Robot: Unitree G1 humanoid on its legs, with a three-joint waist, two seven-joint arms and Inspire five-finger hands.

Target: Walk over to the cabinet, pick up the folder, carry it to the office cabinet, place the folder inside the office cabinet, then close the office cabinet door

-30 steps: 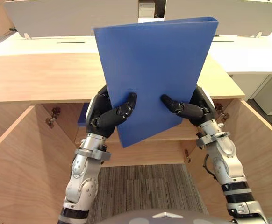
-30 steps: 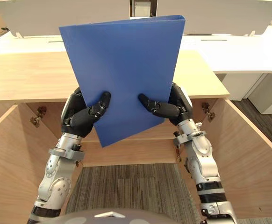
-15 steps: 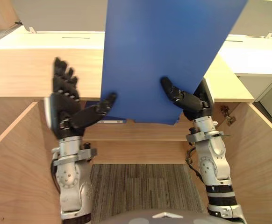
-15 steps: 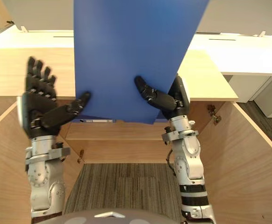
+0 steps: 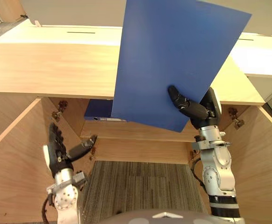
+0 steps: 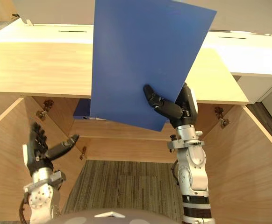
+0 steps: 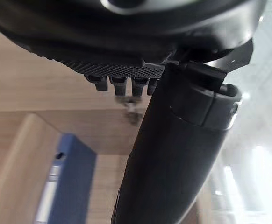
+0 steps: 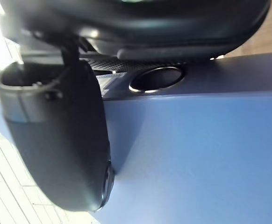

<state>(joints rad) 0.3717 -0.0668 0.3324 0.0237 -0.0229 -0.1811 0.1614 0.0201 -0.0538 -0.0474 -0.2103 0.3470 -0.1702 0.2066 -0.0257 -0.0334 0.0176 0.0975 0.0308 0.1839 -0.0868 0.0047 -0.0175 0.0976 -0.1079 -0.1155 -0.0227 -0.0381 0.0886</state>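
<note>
My right hand (image 5: 205, 110) alone holds the big blue folder (image 5: 173, 60) upright over the front edge of the wooden cabinet top (image 5: 47, 70). Its thumb (image 5: 181, 101) presses the near cover and the fingers are behind it. In the right wrist view the thumb (image 8: 56, 140) lies against the blue cover (image 8: 196, 154). My left hand (image 5: 57, 156) hangs low at the left, open and holding nothing, in front of the open cabinet. A second blue folder (image 5: 98, 112) lies flat on the shelf inside; it appears past the thumb in the left wrist view (image 7: 66, 182).
Both cabinet doors stand open, the left door (image 5: 14, 168) and the right door (image 5: 267, 158) flanking me. A wooden shelf (image 5: 140, 140) crosses the inside, with striped carpet (image 5: 140, 186) below. White desks (image 5: 56, 35) stand behind the cabinet.
My left hand has let go of the folder, opened and dropped to the lower left. The right hand keeps the folder, now leaning to the right.
</note>
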